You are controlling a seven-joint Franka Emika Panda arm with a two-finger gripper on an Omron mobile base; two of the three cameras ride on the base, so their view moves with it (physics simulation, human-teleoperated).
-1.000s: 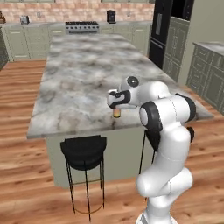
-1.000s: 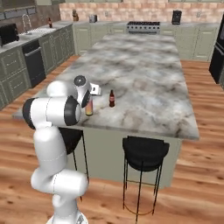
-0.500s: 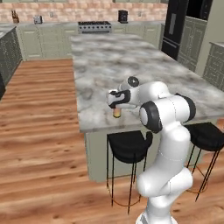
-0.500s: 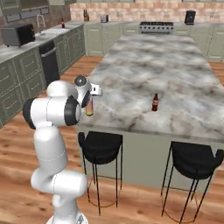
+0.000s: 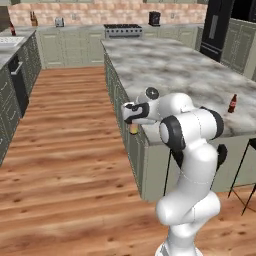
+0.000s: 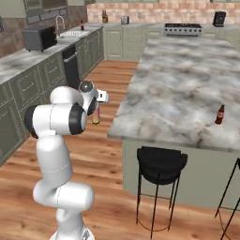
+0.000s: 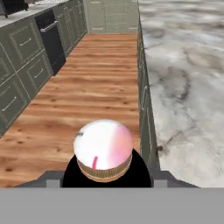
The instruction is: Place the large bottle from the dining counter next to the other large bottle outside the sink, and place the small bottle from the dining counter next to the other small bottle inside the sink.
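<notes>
Two-finger gripper clenched on tall pink-to-orange bottle, held off the grey-brown marbled dining counter; small brown red-labelled bottle stands at three o'clock.

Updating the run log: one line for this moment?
gripper: shut on large bottle | off dining counter, over floor | small bottle: on counter

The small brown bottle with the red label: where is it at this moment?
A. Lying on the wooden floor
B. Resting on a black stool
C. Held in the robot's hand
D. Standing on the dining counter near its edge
D: the small brown bottle stands upright on the dining counter near its edge, above the black stool, while the hand carries the pink-orange bottle over the floor.
</notes>
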